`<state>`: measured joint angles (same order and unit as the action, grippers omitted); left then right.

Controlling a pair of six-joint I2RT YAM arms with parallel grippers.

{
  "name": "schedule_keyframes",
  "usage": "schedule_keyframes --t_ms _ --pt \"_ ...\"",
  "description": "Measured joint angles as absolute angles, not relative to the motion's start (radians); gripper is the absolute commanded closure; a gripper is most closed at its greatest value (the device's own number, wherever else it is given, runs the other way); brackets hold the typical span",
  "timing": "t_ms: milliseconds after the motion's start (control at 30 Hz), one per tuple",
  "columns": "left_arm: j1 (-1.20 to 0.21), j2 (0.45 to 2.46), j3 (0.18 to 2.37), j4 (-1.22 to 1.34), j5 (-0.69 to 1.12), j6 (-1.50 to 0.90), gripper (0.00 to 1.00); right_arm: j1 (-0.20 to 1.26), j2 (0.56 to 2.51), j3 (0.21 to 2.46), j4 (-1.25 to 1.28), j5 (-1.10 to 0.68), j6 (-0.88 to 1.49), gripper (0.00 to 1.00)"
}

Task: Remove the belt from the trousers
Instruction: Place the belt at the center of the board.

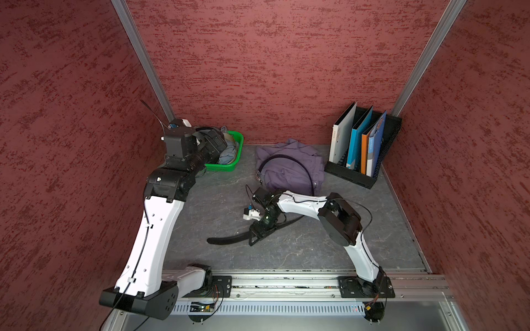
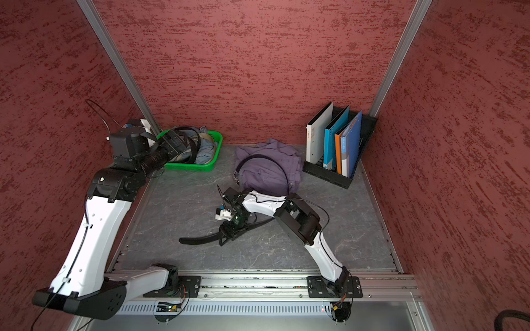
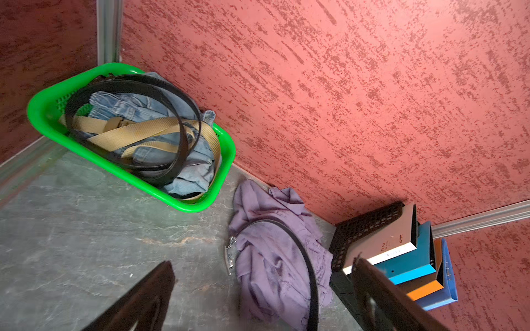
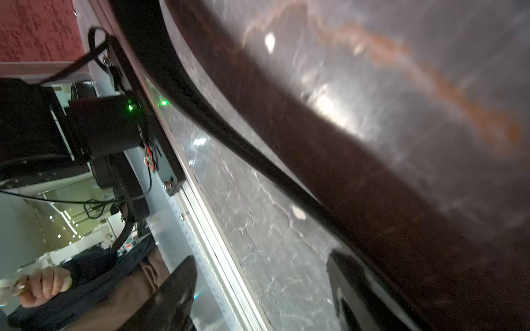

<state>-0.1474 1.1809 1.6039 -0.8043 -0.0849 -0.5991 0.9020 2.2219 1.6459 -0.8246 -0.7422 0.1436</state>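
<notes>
Thin black silver-buckle belt (image 1: 229, 240) loops over crumpled lavender trousers (image 1: 286, 174). Left gripper (image 3: 263, 262) wide, empty, above green plastic basket (image 1: 239, 143). Right gripper (image 1: 255, 238) on belt tail, grip unclear tbh.

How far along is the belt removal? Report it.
Done: the thin black leather belt is unbuckled, its tail out on the table. In hand: right pincer over that tail, jaws apart. Remaining: the strap still arcs across the purple fabric trousers; pull it clear.

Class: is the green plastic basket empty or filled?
Filled: the green plastic basket holds a blue denim garment, tan webbing belt and wide black belt.
</notes>
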Motion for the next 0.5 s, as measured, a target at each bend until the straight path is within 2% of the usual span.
schedule_keyframes --t_ms 133,300,333,367,500 --pt "-0.109 1.098 1.512 -0.828 -0.063 -0.562 0.00 0.833 2.181 1.607 -0.671 -0.585 0.274 0.22" --pt "-0.095 1.019 1.302 -0.810 -0.012 -0.529 0.00 0.732 1.998 1.325 -0.353 -0.262 0.364 0.18" --pt "-0.095 1.019 1.259 -0.806 -0.007 -0.525 0.00 0.719 1.955 1.270 -0.306 -0.213 0.367 0.15" --pt "-0.095 1.021 1.222 -0.801 -0.008 -0.523 0.00 0.714 1.916 1.230 -0.276 -0.176 0.368 0.03" --pt "-0.095 1.021 1.100 -0.785 -0.041 -0.498 0.00 0.727 1.679 1.148 -0.244 -0.013 0.349 0.01"
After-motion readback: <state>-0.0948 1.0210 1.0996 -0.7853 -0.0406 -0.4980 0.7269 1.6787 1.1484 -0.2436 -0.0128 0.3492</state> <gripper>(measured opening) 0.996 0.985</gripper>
